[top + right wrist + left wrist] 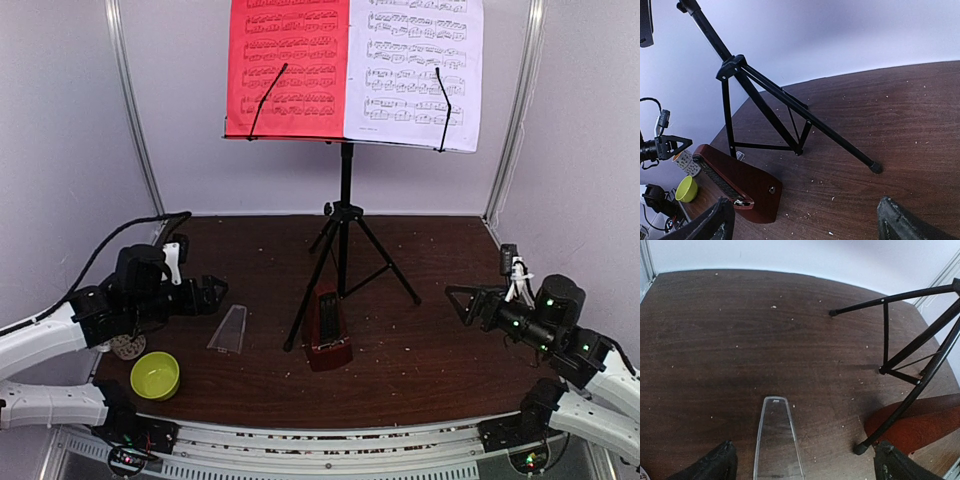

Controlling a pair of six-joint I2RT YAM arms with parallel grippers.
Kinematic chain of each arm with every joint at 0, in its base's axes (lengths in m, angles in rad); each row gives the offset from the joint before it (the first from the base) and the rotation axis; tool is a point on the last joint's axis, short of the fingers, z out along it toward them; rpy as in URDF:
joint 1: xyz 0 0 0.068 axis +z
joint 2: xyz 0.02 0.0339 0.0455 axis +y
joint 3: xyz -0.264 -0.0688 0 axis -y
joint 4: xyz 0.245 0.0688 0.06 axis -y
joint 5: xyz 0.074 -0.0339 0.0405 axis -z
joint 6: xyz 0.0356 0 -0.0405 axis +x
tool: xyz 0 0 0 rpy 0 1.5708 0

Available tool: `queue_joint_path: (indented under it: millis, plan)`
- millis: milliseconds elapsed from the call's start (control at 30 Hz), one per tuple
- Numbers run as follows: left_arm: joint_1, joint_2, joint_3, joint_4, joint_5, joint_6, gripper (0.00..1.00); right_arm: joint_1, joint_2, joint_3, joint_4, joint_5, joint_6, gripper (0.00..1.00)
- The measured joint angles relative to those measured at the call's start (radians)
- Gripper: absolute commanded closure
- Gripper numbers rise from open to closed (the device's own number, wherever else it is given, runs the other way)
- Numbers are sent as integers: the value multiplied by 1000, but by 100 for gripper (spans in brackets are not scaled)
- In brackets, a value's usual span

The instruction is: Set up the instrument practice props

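Observation:
The black music stand rises from mid-table with a red sheet and a white sheet side by side on its desk. At its foot sits the dark-red metronome, uncovered. Its clear cover rests apart on the wood to the left. My left gripper is open just behind the cover, which lies below the fingers, touching neither. On the right, my right gripper is open and empty, facing the stand's legs.
A lime-green bowl sits at the front left, with a patterned mug just behind it under the left arm. The tripod's feet spread across the table's middle. White walls enclose the back and sides.

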Motion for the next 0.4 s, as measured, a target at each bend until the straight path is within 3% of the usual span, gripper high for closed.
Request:
queue_joint_path:
  millis: [400]
  plan:
    - [0, 31, -24, -5, -35, -54, 2, -10, -4, -60, 45, 18, 42, 0]
